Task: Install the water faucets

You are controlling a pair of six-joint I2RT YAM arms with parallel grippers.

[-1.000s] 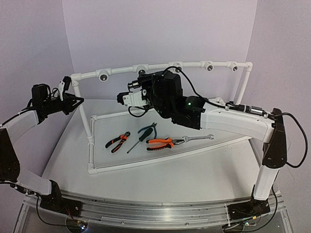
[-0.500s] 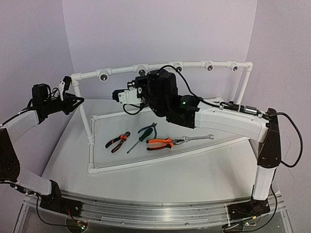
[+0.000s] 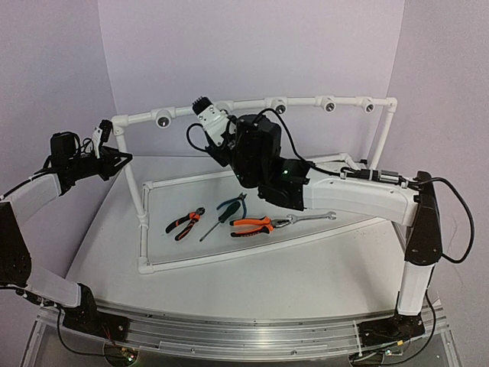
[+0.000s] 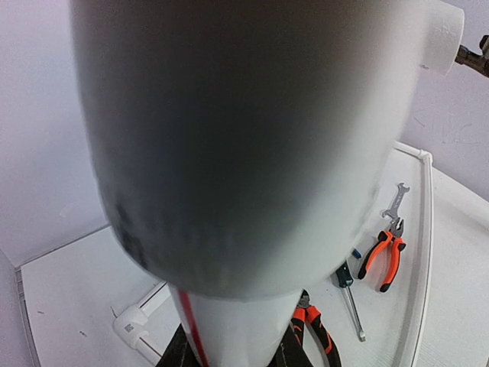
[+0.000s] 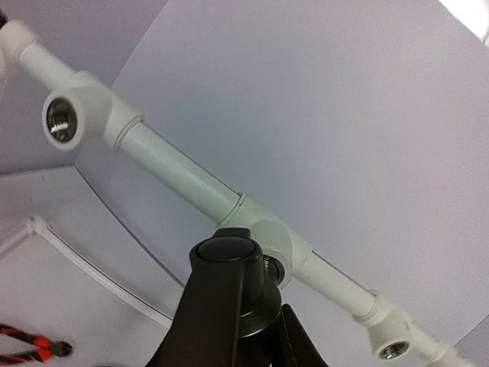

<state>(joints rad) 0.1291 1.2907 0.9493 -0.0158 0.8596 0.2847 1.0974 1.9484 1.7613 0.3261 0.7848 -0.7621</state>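
The right arm reaches up high to the top rail (image 3: 306, 101) of the white pipe frame (image 3: 252, 248). The right gripper (image 5: 243, 336) is pinched tight on the small black tap (image 5: 231, 264). The tap is up at the rail, and its end is pushed right against the round hole of a tee fitting (image 5: 284, 243) there. In the right wrist view, one more tee sits up the rail to the left and another sits down the rail to the right, and both show open holes. The left arm is far over on the left side. The left gripper (image 3: 114, 158) is at the corner post (image 3: 137, 202) of the frame, with a finger on each side of it. The left wrist view is so close and blurry that I cannot tell if the fingers are squeezing the post or just sitting beside it. Down on the table (image 3: 229, 279), inside the frame, lie some tools in a row. There are orange pliers (image 3: 252, 224), a second pair of pliers (image 3: 185, 222) to their left, a screwdriver (image 3: 221, 215) between them, and a silver wrench (image 3: 313, 218) on the right. No gripper is touching the tools.
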